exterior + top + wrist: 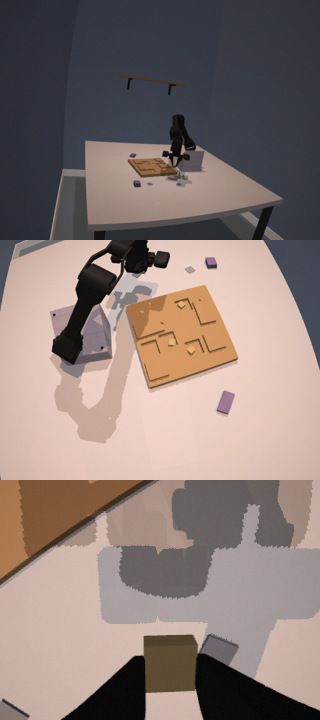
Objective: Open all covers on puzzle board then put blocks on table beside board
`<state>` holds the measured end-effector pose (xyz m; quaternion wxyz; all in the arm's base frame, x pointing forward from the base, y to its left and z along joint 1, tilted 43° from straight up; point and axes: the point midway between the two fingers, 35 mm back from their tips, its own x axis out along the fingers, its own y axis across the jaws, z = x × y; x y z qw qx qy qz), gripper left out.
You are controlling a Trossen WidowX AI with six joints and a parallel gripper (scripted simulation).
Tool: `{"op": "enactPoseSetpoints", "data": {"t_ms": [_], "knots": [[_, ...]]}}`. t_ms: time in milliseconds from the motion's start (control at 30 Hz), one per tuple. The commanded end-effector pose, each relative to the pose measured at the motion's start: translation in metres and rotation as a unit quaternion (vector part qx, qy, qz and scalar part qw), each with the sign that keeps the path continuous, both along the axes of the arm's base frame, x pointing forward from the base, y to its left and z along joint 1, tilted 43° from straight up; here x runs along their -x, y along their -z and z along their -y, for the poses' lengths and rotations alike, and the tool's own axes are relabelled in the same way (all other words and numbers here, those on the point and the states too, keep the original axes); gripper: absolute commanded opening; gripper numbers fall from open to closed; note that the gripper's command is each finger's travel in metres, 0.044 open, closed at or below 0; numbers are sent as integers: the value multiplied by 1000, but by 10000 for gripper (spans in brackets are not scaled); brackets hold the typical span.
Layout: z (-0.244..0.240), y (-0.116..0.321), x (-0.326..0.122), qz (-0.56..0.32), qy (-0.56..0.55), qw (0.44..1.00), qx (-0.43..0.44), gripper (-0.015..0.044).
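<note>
The orange puzzle board (pixel 180 369) (pixel 155 175) (pixel 10 510) lies flat. Three yellow blocks, an upper one (pixel 181 304), a middle one (pixel 171 342) and a lower one (pixel 191 350), sit in wells. A fourth well (pixel 150 349) at the left shows no block. Same-coloured covers, such as one at the right (pixel 214 341) and one at the lower left (pixel 158 370), lie beside the wells. My gripper (pixel 174 165) is shut on another yellow block (pixel 170 671), which hangs over the table beyond the board's edge, clear of the board.
Two thin grey squares (pixel 189 269) (pixel 149 183) (pixel 220 651) lie on the table, one just beyond the held block in the wrist view. One purple block (pixel 211 262) (pixel 136 183) and another purple block (pixel 225 402) (pixel 132 155) lie outside the board. The arm's grey pedestal (pixel 95 333) (pixel 193 161) stands near it.
</note>
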<state>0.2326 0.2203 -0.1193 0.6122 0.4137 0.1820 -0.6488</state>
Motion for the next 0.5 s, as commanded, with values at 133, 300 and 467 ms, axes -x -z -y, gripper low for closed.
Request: {"op": "enactPoseSetpoints", "data": {"t_ms": [133, 300, 467], "knots": [[11, 13, -1, -3, 0, 1000, 4, 80], [16, 20, -3, -3, -1, 1000, 4, 80], [21, 26, -4, -3, -1, 1000, 4, 80]]}}
